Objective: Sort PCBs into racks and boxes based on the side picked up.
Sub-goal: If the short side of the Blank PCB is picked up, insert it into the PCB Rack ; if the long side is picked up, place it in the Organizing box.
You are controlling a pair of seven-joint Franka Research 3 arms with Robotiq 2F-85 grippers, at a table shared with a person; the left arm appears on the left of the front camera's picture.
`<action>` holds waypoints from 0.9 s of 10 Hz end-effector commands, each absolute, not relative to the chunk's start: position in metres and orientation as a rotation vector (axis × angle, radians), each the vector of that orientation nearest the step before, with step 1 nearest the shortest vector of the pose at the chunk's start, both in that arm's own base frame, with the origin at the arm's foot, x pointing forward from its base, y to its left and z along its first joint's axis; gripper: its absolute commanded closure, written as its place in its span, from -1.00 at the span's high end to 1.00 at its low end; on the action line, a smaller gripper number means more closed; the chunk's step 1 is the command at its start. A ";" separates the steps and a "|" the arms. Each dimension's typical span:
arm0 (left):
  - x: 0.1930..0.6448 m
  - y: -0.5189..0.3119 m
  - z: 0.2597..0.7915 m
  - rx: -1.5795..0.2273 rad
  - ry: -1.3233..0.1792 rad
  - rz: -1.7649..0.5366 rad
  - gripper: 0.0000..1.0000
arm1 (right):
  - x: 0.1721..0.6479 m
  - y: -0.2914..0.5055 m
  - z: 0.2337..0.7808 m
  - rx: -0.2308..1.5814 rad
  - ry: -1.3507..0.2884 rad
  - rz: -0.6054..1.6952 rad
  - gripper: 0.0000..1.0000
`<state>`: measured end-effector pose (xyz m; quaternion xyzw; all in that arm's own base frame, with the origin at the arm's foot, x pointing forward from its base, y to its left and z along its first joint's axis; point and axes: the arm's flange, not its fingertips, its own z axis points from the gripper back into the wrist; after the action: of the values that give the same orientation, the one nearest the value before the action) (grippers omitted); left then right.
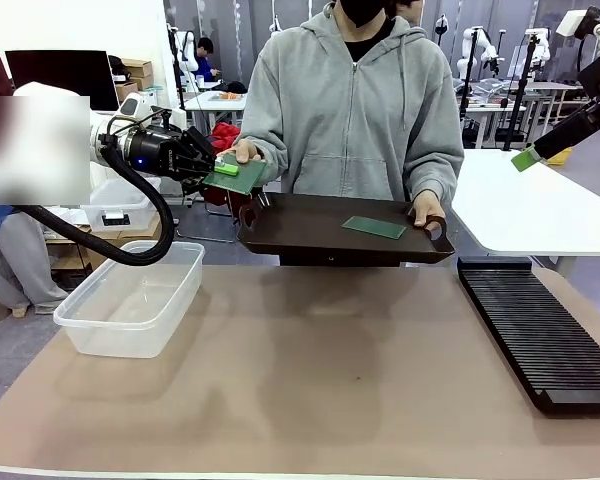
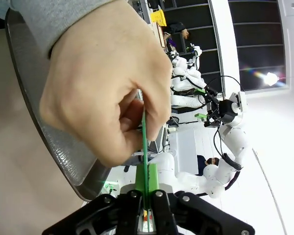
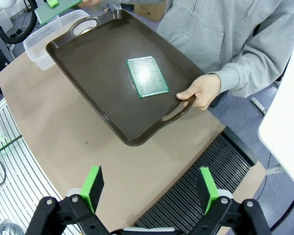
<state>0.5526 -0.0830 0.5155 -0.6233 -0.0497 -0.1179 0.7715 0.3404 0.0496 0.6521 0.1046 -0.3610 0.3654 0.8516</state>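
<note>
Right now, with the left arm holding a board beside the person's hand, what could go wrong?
The left gripper is shut on the first PCB by its edge, close to the person's hand; pulling away could knock fingers or let the board pivot. The tray is hand-held, so the second PCB could slide.

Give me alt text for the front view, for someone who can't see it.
The left claw is shut on a green PCB at the left end of a dark tray that a person holds, their hand also on the board. A second PCB lies on the tray; a clear tub sits left, a black slotted rack right.
</note>
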 end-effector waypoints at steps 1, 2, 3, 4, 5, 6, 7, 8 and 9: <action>0.552 -0.083 0.516 -1.355 -0.105 -0.262 -1.00 | 0.341 0.049 0.651 0.222 -0.758 0.767 1.00; 0.552 -0.083 0.516 -1.355 -0.105 -0.262 -1.00 | 0.341 0.049 0.651 0.222 -0.758 0.767 1.00; 0.552 -0.083 0.516 -1.355 -0.105 -0.262 -1.00 | 0.341 0.049 0.651 0.222 -0.758 0.767 1.00; 0.552 -0.083 0.516 -1.355 -0.105 -0.262 -1.00 | 0.341 0.049 0.651 0.222 -0.758 0.767 1.00; 0.552 -0.083 0.516 -1.355 -0.105 -0.262 -1.00 | 0.341 0.049 0.651 0.222 -0.758 0.767 1.00; 0.552 -0.083 0.516 -1.355 -0.105 -0.262 -1.00 | 0.341 0.049 0.651 0.222 -0.758 0.767 1.00; 0.552 -0.083 0.516 -1.355 -0.105 -0.262 -1.00 | 0.341 0.049 0.651 0.222 -0.758 0.767 1.00; 0.552 -0.083 0.516 -1.355 -0.105 -0.262 -1.00 | 0.341 0.049 0.651 0.222 -0.758 0.767 1.00; 0.552 -0.083 0.516 -1.355 -0.105 -0.262 -1.00 | 0.341 0.049 0.651 0.222 -0.758 0.767 1.00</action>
<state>0.5525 -0.0831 0.5155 -0.6234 -0.0495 -0.1181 0.7714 0.3404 0.0496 0.6521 0.1046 -0.3610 0.3654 0.8516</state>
